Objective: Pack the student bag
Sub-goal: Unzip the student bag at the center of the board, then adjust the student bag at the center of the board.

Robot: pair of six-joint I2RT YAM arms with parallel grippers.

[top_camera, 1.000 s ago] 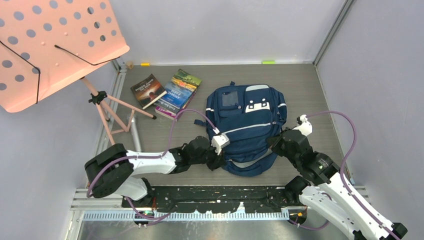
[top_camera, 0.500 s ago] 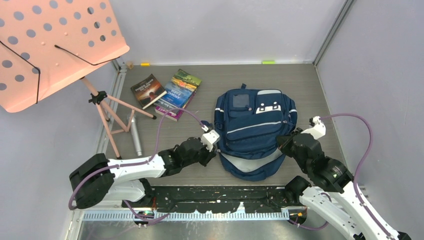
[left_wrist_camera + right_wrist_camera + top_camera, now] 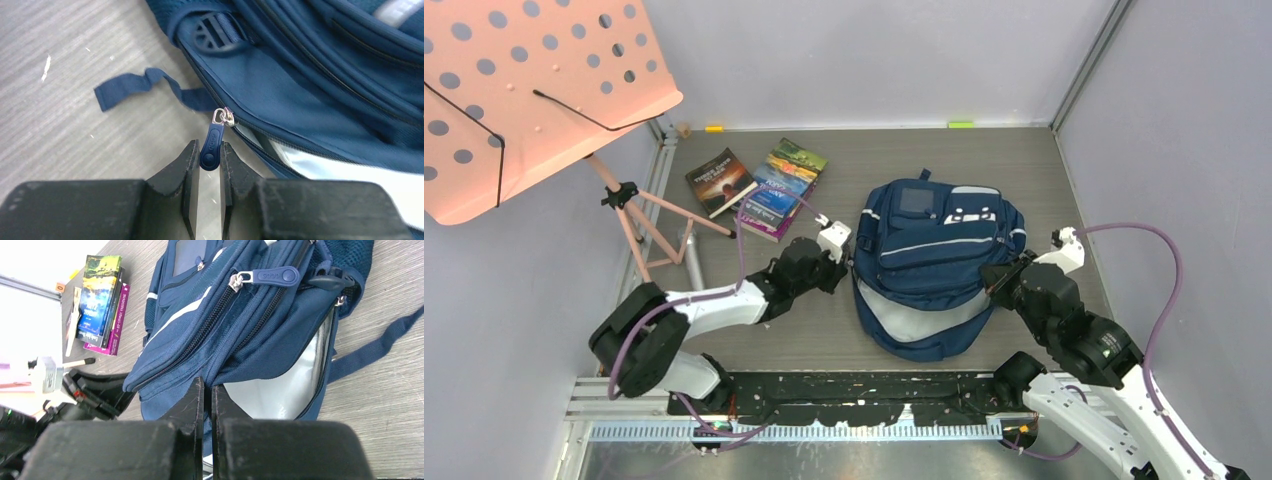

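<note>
In the last second the student bag has slid toward the right of the top view. My left arm has travelled up its left side, from the lower-left corner to about the middle of that edge. The main zip has run open with it: a crescent of pale grey lining now shows along the bag's lower edge, wider than before. I take that to mean the main compartment is nearly open enough to load. Nothing is in it yet that I can see.

My left gripper stands narrow, clamped on the navy zipper pull, whose metal ring leads into the slider at the seam. That arm lies low and stretched across the table, forearm pointing up and right to the bag's left edge.

My right gripper is pressed closed on a fold of the bag's fabric at the right edge, as far as the wrist view lets me judge, holding the bag against the pull. That arm comes in from the lower right, elbow bent, wrist turned left.

The paperback books wait in a loose pile at upper left, well apart from the bag, beside the pink music stand.
</note>
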